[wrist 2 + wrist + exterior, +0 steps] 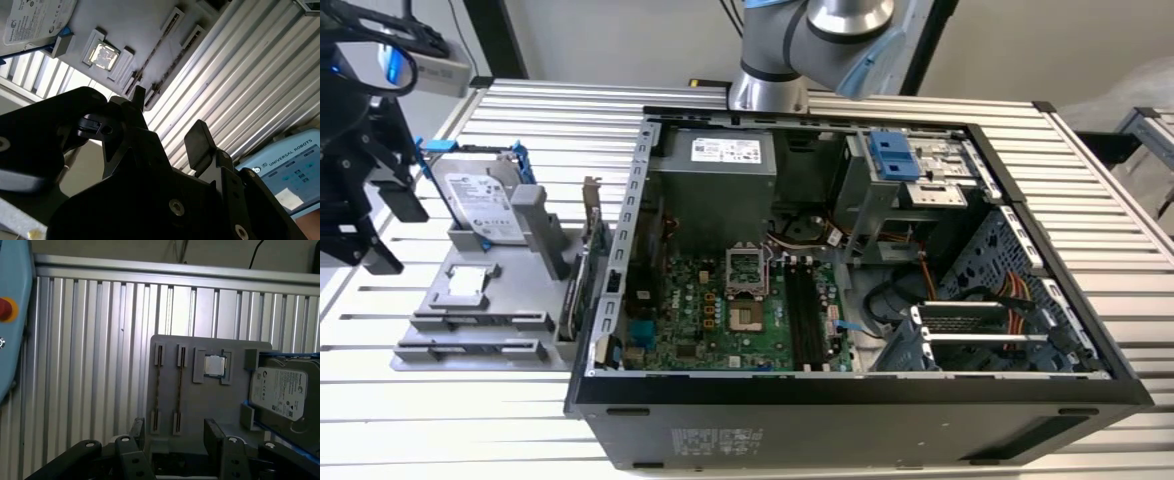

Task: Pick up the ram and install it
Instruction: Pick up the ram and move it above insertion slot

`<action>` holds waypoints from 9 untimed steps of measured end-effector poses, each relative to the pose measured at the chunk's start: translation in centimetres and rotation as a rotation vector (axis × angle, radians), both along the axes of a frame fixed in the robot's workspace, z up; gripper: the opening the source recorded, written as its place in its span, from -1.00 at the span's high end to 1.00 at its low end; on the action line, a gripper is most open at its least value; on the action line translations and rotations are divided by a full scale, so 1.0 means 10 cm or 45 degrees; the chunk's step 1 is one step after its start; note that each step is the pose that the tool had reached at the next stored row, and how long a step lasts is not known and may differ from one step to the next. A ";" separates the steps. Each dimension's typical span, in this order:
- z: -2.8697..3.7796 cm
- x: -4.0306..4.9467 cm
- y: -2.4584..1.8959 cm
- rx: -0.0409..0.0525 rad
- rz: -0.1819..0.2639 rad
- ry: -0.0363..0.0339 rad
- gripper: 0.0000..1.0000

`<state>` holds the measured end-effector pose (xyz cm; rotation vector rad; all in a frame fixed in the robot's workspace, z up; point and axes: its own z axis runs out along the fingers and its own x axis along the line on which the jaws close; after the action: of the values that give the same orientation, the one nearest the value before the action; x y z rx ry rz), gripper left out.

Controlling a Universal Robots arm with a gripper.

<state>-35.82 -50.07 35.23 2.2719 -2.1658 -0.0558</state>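
Two thin dark strips stand edge-on in the parallel slots of a grey holder (pixel 192 405); they look like ram sticks, one (pixel 157 385) beside the other (pixel 179 385), also seen in the second wrist view (pixel 159 46). My black gripper (pixel 175 432) hangs open above the holder's edge near the ends of these slots, with nothing between its fingers (pixel 213 432). The second wrist view shows the same open gripper (pixel 170 120). In the exterior view the gripper (pixel 390 230) is at the far left, over the holder (pixel 447 325).
On the holder sit a silver hard drive (pixel 480 200) with blue handles and a small square chip (pixel 216 365). A card with a metal bracket (pixel 587 270) stands between the holder and the open computer case (pixel 854 400). A motherboard (pixel 720 320) lies inside. A blue pendant (pixel 285 170) lies nearby.
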 end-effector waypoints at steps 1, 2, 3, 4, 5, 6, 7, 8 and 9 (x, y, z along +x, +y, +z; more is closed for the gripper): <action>-0.003 0.000 0.000 0.000 0.000 -0.0001 -1.00; -0.006 0.000 0.000 0.000 0.000 -0.0001 -1.00; -0.007 0.000 0.000 0.000 0.000 -0.0001 -1.00; -0.008 0.000 0.000 0.000 0.000 -0.0001 -1.00; -0.009 0.000 0.000 0.000 0.000 -0.0002 -1.00; -0.009 0.000 0.000 0.000 0.000 -0.0002 -1.00; -0.011 0.000 0.000 0.000 0.000 -0.0003 -1.00; -0.014 0.000 0.000 0.000 0.000 -0.0004 -1.00; -0.016 0.000 0.000 0.000 0.000 -0.0004 -1.00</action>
<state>-35.82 -50.06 35.06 2.2722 -2.1661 -0.0558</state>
